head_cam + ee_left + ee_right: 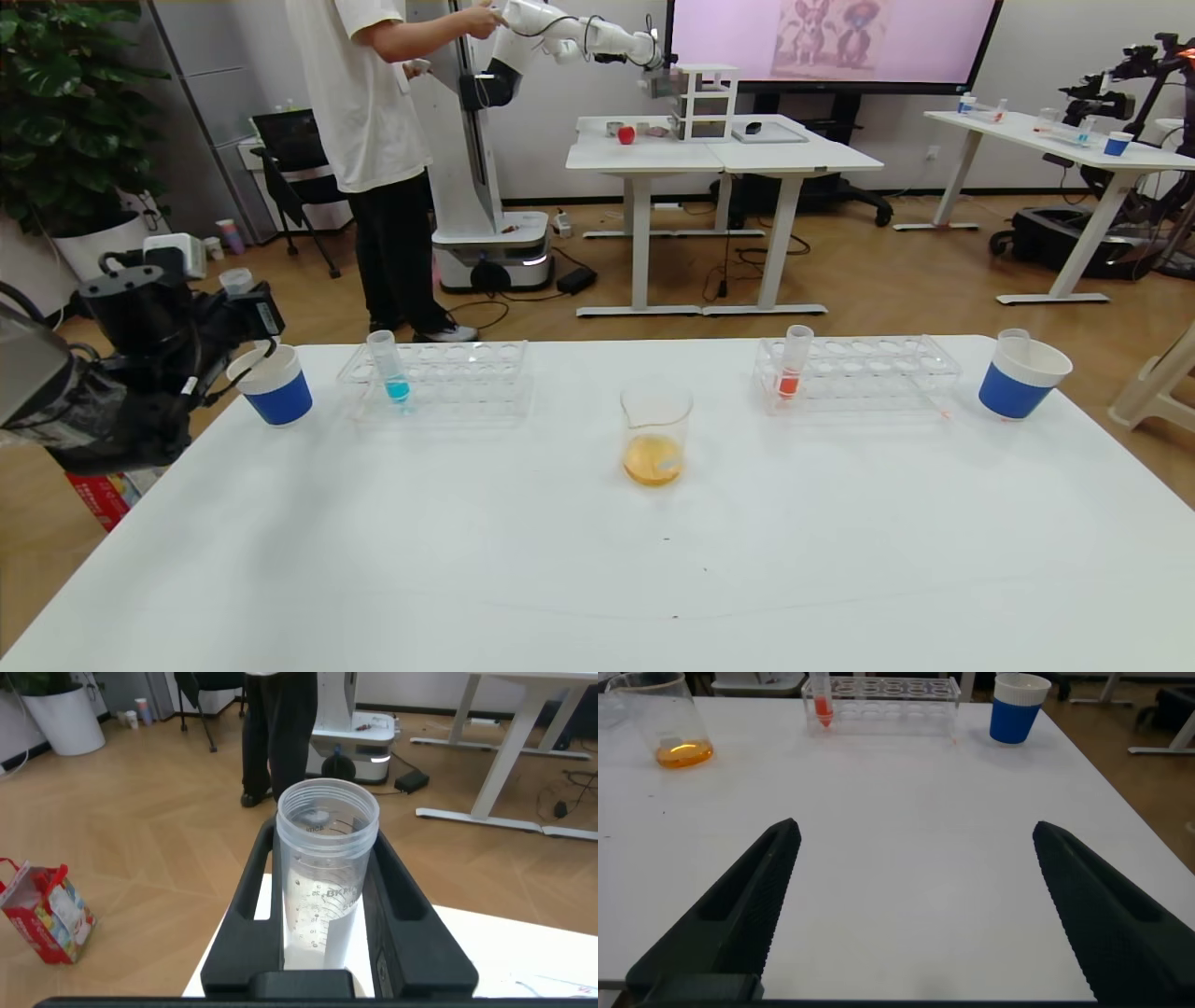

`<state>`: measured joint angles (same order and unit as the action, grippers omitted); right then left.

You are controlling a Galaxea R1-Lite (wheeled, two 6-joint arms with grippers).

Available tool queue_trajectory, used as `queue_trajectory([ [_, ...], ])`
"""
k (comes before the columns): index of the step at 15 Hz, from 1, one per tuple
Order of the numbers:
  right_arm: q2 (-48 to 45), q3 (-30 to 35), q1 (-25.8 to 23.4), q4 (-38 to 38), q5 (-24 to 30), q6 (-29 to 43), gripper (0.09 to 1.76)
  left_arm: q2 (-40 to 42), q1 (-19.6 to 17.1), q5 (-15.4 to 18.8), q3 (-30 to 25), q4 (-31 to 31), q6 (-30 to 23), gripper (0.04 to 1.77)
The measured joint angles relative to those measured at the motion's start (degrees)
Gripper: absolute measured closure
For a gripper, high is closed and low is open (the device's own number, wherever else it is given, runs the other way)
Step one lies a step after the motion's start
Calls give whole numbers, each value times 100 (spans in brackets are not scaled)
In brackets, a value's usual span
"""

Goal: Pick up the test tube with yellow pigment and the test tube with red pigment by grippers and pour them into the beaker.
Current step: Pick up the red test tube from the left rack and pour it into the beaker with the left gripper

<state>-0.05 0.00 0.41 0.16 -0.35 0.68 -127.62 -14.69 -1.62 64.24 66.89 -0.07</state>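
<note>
Left claw [322,943]: pinching an emptied test tube [327,873] above the left blue cup [271,385], presumably for discarding. Right claw [910,915]: spread, idle over my desk [597,560]. Beaker [654,437]: mid-desk, holding orange liquid.

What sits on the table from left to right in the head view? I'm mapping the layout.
Left pincer holding an emptied tube → blue cup → blue-liquid tube → beaker → orange-red tube → second blue cup.
</note>
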Motion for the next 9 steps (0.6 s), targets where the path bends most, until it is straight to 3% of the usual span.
queue_trajectory([
  [9,0,0,0,0,2,0,11,-538,-110,-27,-79,141,-52,131],
])
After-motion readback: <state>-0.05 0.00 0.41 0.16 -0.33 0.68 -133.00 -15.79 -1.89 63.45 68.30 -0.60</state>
